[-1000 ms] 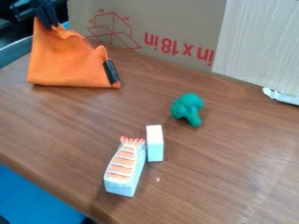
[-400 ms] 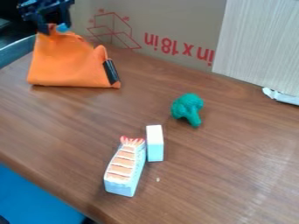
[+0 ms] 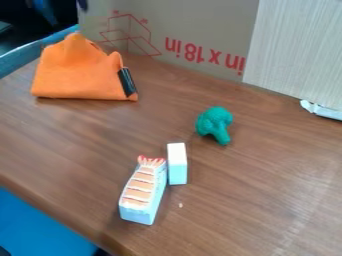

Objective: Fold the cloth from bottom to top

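The orange cloth (image 3: 77,72) is at the upper left of the camera view, near the table's back left edge. Its lower edge makes a straight fold along the front, while the upper part rises to a crumpled peak and leans up at the back. A second, smaller peak stands at its right. A black patch (image 3: 127,81) lies at the cloth's right corner. Nothing is gripping the cloth.
A green toy broccoli (image 3: 215,125) lies mid-table. Nearer the front, a toy shrimp piece (image 3: 142,192) stands beside a white block (image 3: 177,164). Behind the table (image 3: 267,165) are a cardboard panel (image 3: 200,30) and a pale board (image 3: 294,50) at right.
The gripper opened, let go of the cloth's top and moved up and away from it. The cloth's peak has slumped a little lower; the toys have stayed put.
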